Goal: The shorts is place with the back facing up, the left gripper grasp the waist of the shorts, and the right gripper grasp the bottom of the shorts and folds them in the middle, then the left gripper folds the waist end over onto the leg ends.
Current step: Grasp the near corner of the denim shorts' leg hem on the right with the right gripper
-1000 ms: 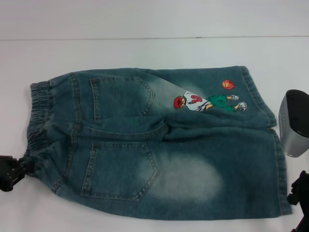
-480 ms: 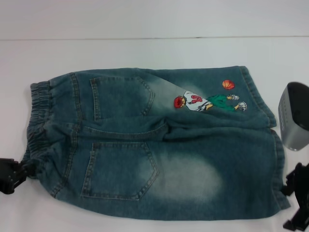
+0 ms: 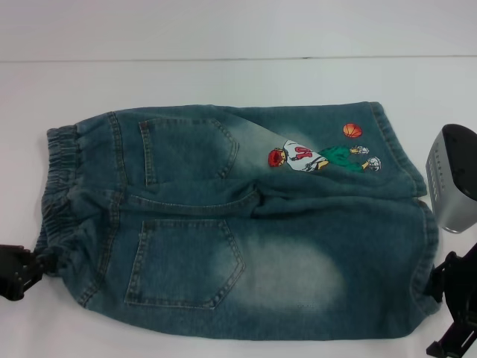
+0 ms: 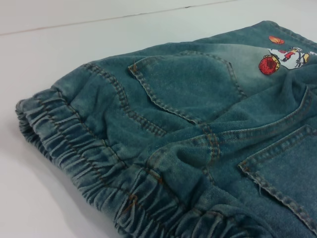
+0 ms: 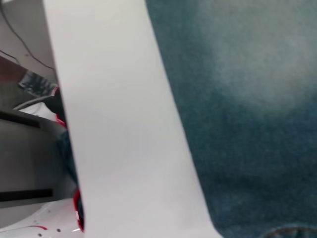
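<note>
Black left gripper (image 3: 19, 270) at the near left edge of the head view, pinching the near corner of the gathered elastic waistband (image 3: 59, 186); cut off by the frame. Lying flat on the white table (image 3: 223, 82), denim shorts (image 3: 238, 224), back side up, long axis running left to right, waist pointing left, leg ends pointing right. Soft, faded blue-green denim with paler worn patches, orange-brown topstitching, ruched waistband with many small pleats seen close in the left wrist view (image 4: 94, 173). Two stitched patch pockets with pointed bottoms (image 3: 186, 149) (image 3: 186, 261), one on each half. Slight rumpling along the centre seam between them. On the far leg, an embroidered cartoon figure (image 3: 320, 158) with a small orange basketball (image 3: 352, 130) just beside it. At the right, the near leg hem (image 3: 432, 261) bunched against the black right gripper (image 3: 455, 298), mostly cut off by the frame edge; it is open. Grey-and-black arm housing (image 3: 452, 179) just beyond the far leg's hem. Right wrist view filled by blurred denim, white table and, past the table's edge, some grey equipment.
</note>
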Motion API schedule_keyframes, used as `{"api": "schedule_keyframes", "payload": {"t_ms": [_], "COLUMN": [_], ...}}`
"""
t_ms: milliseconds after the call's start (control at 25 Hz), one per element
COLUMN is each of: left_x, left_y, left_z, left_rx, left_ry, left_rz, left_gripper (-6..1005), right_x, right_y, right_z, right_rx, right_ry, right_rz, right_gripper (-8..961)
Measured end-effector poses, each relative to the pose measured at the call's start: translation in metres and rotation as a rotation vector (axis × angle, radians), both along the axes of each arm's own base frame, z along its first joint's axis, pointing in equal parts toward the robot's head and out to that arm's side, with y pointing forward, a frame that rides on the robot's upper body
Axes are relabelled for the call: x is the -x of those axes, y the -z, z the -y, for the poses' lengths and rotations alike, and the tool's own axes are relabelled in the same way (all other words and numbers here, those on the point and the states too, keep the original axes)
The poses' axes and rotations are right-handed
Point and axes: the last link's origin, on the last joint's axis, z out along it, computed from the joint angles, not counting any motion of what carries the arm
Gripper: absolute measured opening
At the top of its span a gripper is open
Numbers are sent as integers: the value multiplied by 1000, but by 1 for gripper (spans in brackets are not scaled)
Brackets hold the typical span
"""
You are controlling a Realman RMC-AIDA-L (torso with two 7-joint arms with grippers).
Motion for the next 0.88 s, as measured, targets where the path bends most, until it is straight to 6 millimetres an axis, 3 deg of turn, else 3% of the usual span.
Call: {"api": "schedule_keyframes", "payload": {"t_ms": [400,640,840,880], "left_x": [0,0,1,1], "left_y": [0,0,2,3], "left_z": [0,0,1,1], "left_rx": [0,-6,-2,1], "left_ry": [0,3,10,11], "left_rz": [1,3,5,7], "left_gripper": [93,93,93,92], "right_x": [3,3,1,0], "right_y": [2,2,5,7], "right_z": [7,5,1,2], "right_rx": [59,37,-18,-20], "right_ry": [-1,0,5,4], "right_rz": [-17,-28,-65,-75], "right_gripper": [912,820,639,556]}}
